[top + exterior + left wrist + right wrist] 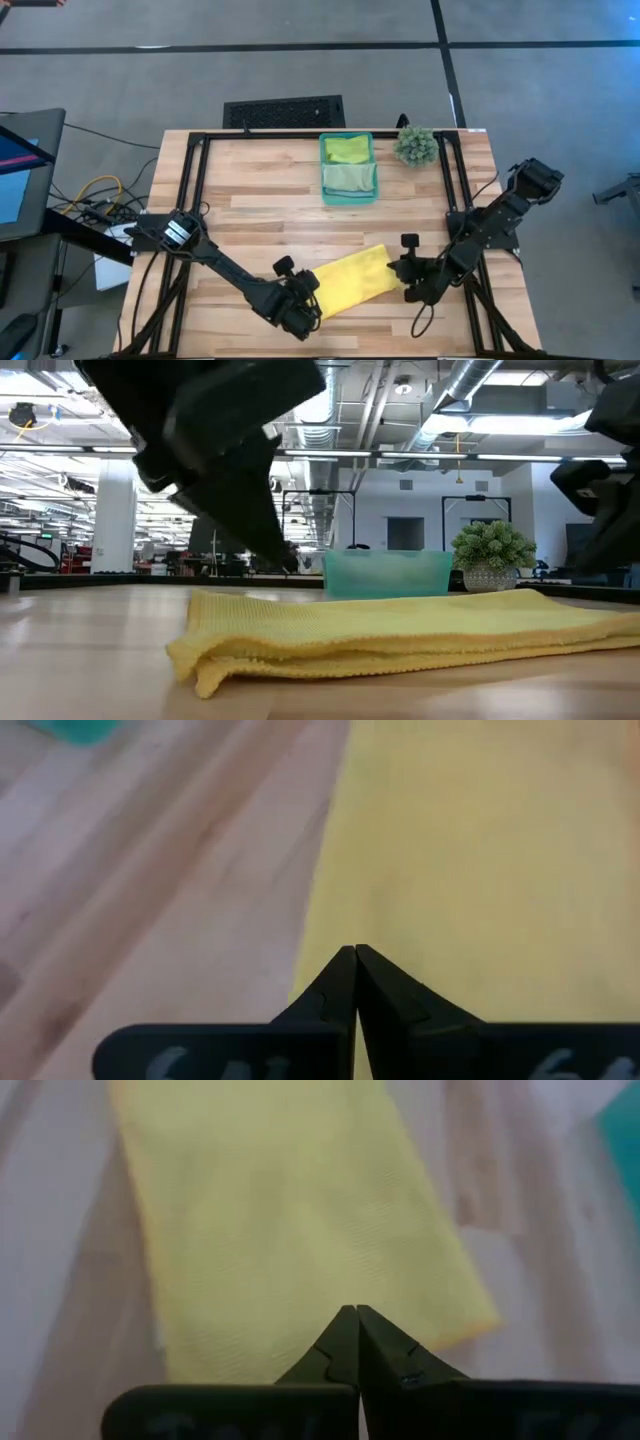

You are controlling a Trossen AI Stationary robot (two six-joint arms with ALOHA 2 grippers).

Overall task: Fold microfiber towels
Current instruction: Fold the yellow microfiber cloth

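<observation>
I see the yellow towel (352, 282) lying folded once on the worktop (260, 190); my left end effector (305, 312) and right end effector (408, 275), both closed and empty, must regrip its ends for a 2nd fold.

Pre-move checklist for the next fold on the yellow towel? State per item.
1. Yellow towel lies flat on the table, already folded into a long strip: ok.
2. Left end effector shut, at the towel's near-left end: ok.
3. Right end effector shut, at the opposite end: ok.
4. Either end effector actually pinching fabric: cannot tell; both wrist views show closed tips above the cloth.
5. Teal bin, with green towels inside, and the plant stand clear of the fold area at the table's far side: ok.
</observation>
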